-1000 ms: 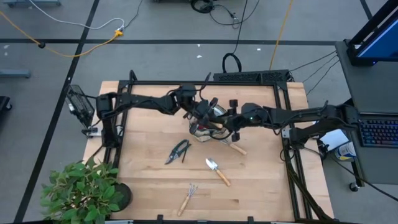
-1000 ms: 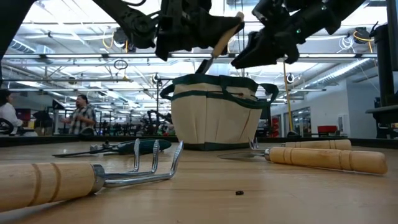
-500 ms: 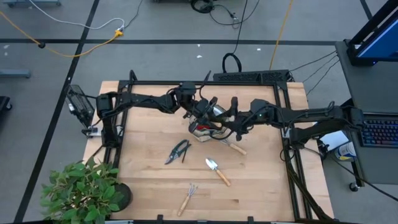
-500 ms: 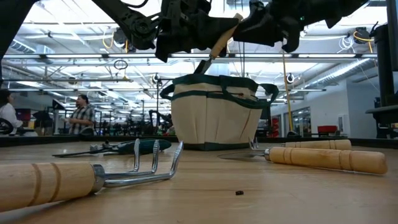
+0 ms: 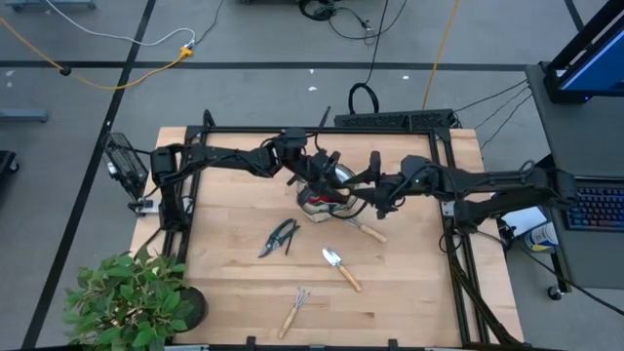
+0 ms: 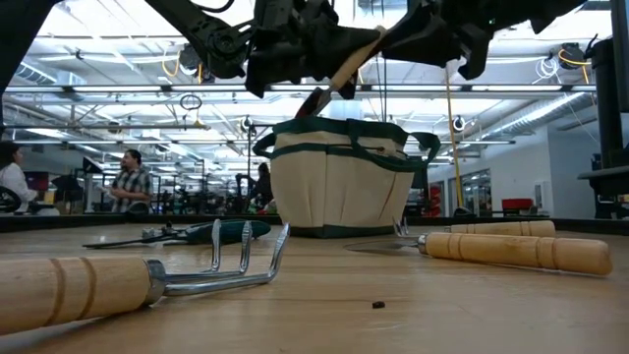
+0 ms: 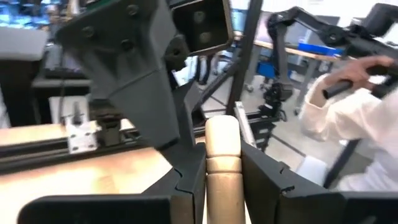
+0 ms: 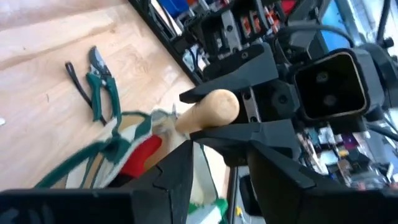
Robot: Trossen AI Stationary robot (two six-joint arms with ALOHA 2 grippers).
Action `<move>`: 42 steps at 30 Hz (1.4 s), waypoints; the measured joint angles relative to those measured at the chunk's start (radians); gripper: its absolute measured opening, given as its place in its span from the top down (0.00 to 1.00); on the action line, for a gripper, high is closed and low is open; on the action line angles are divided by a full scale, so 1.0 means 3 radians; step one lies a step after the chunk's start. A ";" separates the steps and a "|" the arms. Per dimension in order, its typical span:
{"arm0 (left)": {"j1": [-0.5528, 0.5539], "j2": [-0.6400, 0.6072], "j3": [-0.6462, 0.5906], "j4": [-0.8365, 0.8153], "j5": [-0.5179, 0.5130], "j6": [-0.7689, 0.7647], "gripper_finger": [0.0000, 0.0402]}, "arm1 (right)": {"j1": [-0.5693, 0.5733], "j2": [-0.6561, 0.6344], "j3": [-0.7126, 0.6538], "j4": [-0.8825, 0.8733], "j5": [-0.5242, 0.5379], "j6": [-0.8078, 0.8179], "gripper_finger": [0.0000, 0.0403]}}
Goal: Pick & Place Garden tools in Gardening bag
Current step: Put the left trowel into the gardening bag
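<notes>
The beige gardening bag (image 5: 327, 201) with dark green trim stands at the table's middle; it also shows in the low view (image 6: 339, 182). A red glove (image 8: 140, 155) lies inside it. My left gripper (image 5: 320, 174) is above the bag, shut on a wooden-handled tool (image 6: 346, 69). My right gripper (image 5: 370, 195) (image 6: 437, 34) is open and empty, above and just right of the bag. Pruning shears (image 5: 281, 237), a trowel (image 5: 341, 268), a rake (image 5: 293, 311) and another wooden-handled tool (image 5: 369, 232) lie flat on the table. My left gripper pinches the tool's wooden handle (image 7: 222, 171) between its two fingers, a little below the handle's rounded free end (image 8: 214, 107), which sticks out past the fingers. The tool is lifted clear and tilted, its dark metal end (image 6: 317, 99) pointing down just above the bag's mouth.
A leafy potted plant (image 5: 136, 300) stands at the table's near left corner. A black frame (image 5: 322, 130) rims the table. A person's white sleeve (image 7: 348, 124) shows beyond the table, and people (image 6: 128, 182) stand in the room behind.
My right gripper has risen and drawn back a little toward the table's right edge, away from the bag. My left gripper has stayed above the bag with the tool.
</notes>
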 joint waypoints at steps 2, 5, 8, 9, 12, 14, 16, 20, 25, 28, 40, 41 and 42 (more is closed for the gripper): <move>0.0000 0.0000 0.0000 -0.0023 -0.0124 0.0001 0.80 | 0.0005 -0.0055 -0.0001 -0.0062 -0.0002 0.0000 0.65; 0.0001 0.0002 0.0000 -0.0076 -0.0279 0.0012 0.80 | 0.0024 -0.0090 0.0000 -0.0031 -0.0013 -0.0065 0.65; -0.0003 0.0011 -0.0001 -0.0108 -0.0296 0.0009 0.80 | 0.0031 -0.0092 0.0001 -0.0032 -0.0014 -0.0197 0.65; -0.0011 0.0011 -0.0001 -0.0102 -0.0299 -0.0009 0.79 | 0.0031 -0.0089 0.0001 -0.0040 -0.0014 -0.0239 0.65; -0.0040 0.0011 -0.0002 -0.0109 -0.0395 -0.0098 0.80 | 0.0030 -0.0070 0.0001 -0.0063 -0.0017 -0.0388 0.65; -0.0053 0.0011 -0.0004 -0.0112 -0.0419 -0.0122 0.80 | 0.0030 -0.0066 0.0001 -0.0085 -0.0015 -0.0407 0.65; -0.0062 0.0011 -0.0004 -0.0102 -0.0447 -0.0151 0.80 | 0.0027 -0.0066 0.0001 -0.0105 0.0001 -0.0354 0.65; -0.0051 0.0010 -0.0004 -0.0101 -0.0468 -0.0166 0.80 | 0.0027 -0.0063 0.0001 -0.0200 0.0001 0.0063 0.65; 0.0009 0.0010 -0.0006 -0.0192 -0.0680 -0.0136 0.80 | 0.0022 -0.0066 -0.0069 -0.0354 0.0063 0.0528 0.65; 0.0013 0.0010 -0.0007 -0.0416 -0.0838 -0.0003 0.80 | 0.0022 -0.0066 -0.0282 -0.0179 0.0078 0.0627 0.65; -0.0066 0.0010 -0.0006 -0.0397 -0.1235 0.0142 0.80 | 0.0036 -0.0123 -0.1147 0.1502 0.0579 0.0285 0.65; -0.0066 0.0004 -0.0005 -0.0400 -0.1235 0.0131 0.81 | 0.0036 -0.0159 -0.1189 0.1596 0.0741 0.0148 0.65; -0.0066 -0.0004 -0.0001 -0.0427 -0.1235 0.0122 0.81 | 0.0036 -0.0206 -0.1205 0.1666 0.0858 0.0019 0.65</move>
